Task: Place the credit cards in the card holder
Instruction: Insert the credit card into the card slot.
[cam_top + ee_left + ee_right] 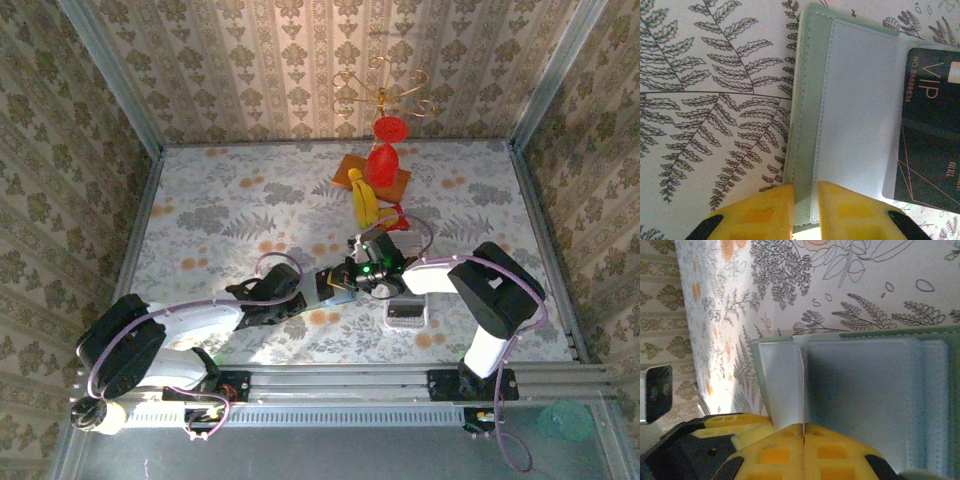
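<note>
The card holder (807, 95) is sage-green and lies open on the fern-print table, a clear pocket (860, 115) on its inside. My left gripper (806, 210) is part open at its near edge, one yellow fingertip on each side of the seam. A dark green credit card marked VIP (932, 135) lies over the holder's right part, its corner behind the clear pocket. In the right wrist view my right gripper (803, 432) is shut on a thin card (802, 385) seen edge-on, standing over the holder's pocket (865, 400). From above, both grippers (335, 282) (365, 268) meet mid-table.
A long white tray (406, 313) holding cards sits just right of the grippers, near the front. A stand with a red goblet (378, 170) rises at the back centre, a banana bunch in front of it. Patterned walls enclose the table on three sides.
</note>
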Controlling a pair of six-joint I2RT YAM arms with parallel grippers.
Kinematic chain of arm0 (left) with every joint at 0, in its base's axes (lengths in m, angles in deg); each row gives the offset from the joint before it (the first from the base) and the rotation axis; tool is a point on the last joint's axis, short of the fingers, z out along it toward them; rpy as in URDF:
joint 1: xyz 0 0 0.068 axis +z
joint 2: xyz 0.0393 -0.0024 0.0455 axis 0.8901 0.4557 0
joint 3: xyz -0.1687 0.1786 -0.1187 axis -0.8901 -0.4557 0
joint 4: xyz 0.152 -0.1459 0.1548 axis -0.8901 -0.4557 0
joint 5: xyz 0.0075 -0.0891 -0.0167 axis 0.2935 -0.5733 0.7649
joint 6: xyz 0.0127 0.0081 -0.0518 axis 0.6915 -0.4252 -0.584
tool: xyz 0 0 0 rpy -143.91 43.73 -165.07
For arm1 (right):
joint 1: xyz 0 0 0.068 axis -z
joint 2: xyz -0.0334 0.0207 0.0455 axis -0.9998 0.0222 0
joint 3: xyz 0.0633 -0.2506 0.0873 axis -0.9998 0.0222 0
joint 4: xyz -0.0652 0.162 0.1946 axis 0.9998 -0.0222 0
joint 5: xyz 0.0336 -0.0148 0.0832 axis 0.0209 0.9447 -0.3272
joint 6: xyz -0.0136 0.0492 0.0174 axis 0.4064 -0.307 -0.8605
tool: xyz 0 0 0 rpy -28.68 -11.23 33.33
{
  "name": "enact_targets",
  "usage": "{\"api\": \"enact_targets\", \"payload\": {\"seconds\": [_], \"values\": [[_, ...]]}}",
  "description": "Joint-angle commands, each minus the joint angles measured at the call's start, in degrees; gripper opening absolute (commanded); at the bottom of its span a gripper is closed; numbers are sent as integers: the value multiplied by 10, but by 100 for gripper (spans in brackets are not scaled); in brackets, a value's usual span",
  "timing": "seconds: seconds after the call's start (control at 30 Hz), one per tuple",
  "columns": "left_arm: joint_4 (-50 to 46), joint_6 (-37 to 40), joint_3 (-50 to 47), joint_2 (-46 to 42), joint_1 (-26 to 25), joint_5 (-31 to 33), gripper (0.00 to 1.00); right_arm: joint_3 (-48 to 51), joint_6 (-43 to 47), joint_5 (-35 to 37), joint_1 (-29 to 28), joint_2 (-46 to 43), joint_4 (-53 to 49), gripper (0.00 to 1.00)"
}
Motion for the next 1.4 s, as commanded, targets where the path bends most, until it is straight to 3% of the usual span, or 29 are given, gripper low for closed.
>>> {"api": "enact_targets", "payload": {"seconds": [0.0,0.33,0.57,1.17,1.37], "values": [[-23,-8,3,15,-7,-19,20,0,-14,-35,2,17,53,0],[-32,-13,-8,4,0,-15,20,-16,8,-46,12,23,-22,0],[-36,-8,-7,5,2,-11,21,-23,16,-96,20,39,-34,0],[-46,9,31,52,4,-27,20,11,-23,-141,28,42,101,0],[-16,-3,19,47,4,-30,21,6,-20,-127,33,50,70,0]]}}
